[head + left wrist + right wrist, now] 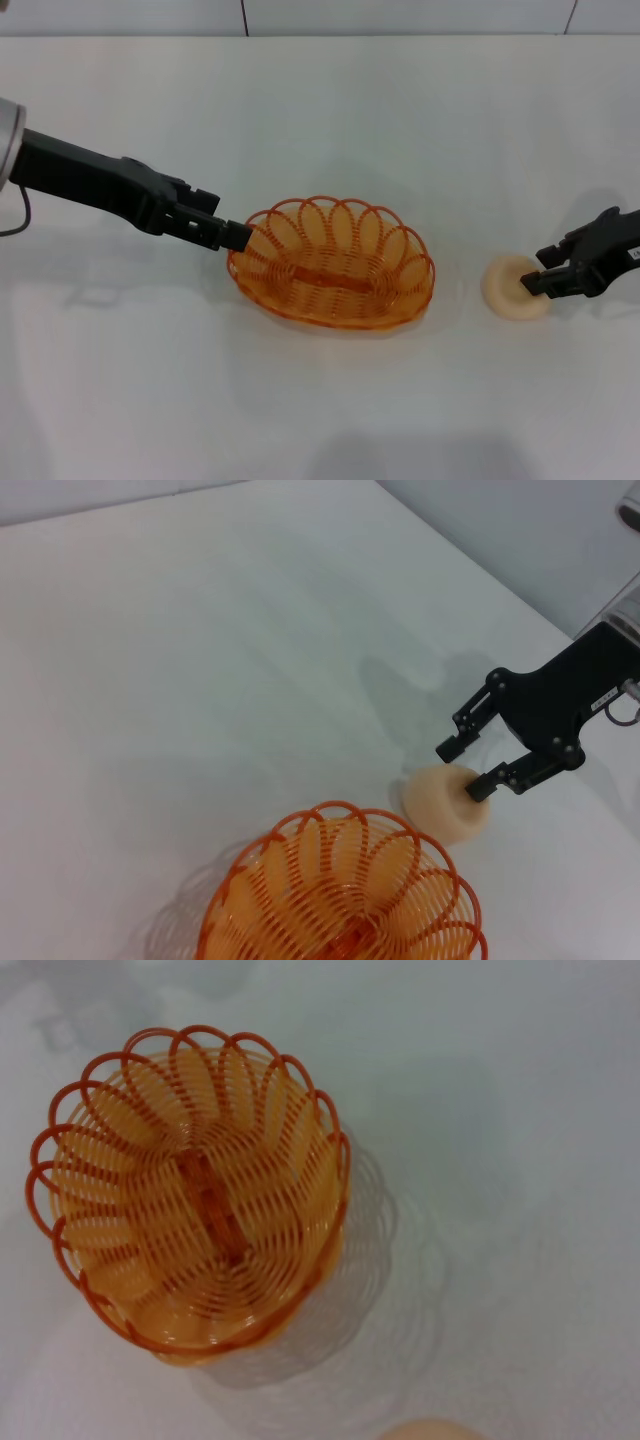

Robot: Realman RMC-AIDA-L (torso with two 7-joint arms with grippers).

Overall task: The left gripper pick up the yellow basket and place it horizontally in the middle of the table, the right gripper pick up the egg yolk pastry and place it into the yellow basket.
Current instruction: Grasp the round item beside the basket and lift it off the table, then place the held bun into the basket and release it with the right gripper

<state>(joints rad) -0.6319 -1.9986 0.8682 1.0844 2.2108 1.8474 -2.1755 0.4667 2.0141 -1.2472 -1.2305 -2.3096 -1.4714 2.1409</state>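
The yellow basket (331, 264) lies lengthwise across the middle of the white table (320, 110). My left gripper (236, 236) is at the basket's left rim, its fingers open above it. The egg yolk pastry (510, 290) sits on the table to the right of the basket. My right gripper (537, 270) is open, its fingers straddling the pastry's right side. The left wrist view shows the basket (345, 900), the pastry (442, 806) and the right gripper (462, 770), one finger low against the pastry. The right wrist view shows the basket (195, 1205) and a sliver of the pastry (430, 1430).
A pale wall edge (320, 18) runs along the table's far side. Bare tabletop (320, 420) lies in front of the basket and behind it.
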